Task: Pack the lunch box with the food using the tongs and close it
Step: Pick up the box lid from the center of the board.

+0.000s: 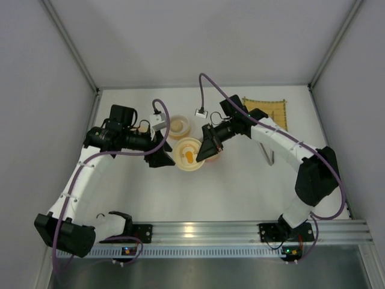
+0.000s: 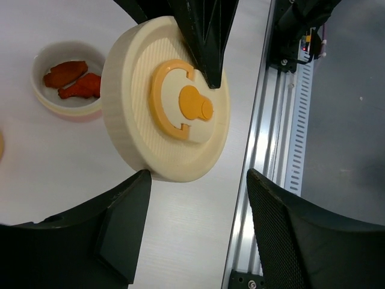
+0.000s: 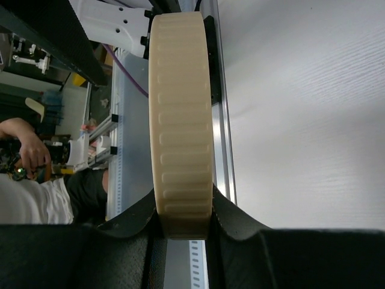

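The cream lunch box lid (image 3: 180, 120) sits clamped by its ribbed rim between the right fingers (image 3: 237, 232), which are closed snugly on it, one on each flat face. It is held off the table (image 1: 240, 192) and tilted up on edge, about midway between the two arms. In the left wrist view the lid's top faces the camera: a round, finely grooved disc with a raised orange-yellow ring and a round orange-yellow tab at its centre. The left fingers (image 2: 120, 223) stand wide apart and hold nothing. The lid's lower edge lies just ahead of the gap between them, and the nearer fingertip comes close to the rim; whether it touches I cannot tell.

Beyond the lid, a small white bowl (image 2: 60, 108) rests on the table with two red-orange chicken pieces (image 2: 75, 81) lying side by side in it.

From above, the slim grey tongs (image 1: 270, 158) lie on the table beside the right arm, well apart from both sets of fingers. A yellow bamboo mat (image 1: 264, 110) lies at the far right corner.
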Robot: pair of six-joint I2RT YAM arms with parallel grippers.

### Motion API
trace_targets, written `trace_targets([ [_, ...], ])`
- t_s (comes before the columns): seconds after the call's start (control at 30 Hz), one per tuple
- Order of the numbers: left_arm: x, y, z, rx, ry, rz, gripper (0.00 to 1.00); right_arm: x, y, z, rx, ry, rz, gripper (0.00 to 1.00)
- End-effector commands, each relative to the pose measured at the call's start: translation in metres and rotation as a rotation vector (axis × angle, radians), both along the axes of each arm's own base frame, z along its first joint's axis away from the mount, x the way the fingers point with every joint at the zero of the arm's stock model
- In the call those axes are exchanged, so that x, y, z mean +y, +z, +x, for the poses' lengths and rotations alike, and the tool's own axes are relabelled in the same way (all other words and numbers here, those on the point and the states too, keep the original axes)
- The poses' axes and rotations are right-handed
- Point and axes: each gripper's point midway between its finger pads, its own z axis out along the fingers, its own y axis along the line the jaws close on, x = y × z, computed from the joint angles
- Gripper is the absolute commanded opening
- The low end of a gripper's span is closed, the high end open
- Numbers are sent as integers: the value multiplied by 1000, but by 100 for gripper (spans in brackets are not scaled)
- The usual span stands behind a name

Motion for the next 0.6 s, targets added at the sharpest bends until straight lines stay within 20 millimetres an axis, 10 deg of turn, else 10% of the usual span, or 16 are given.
trace_targets([
  [0.0, -9, 12, -3, -137, -60, -39, 69, 11, -6, 0, 21, 10, -11, 0],
  [0.57, -17, 3, -6, -229, -106, -1, 66, 31, -10, 6, 32, 32, -42, 0],
])
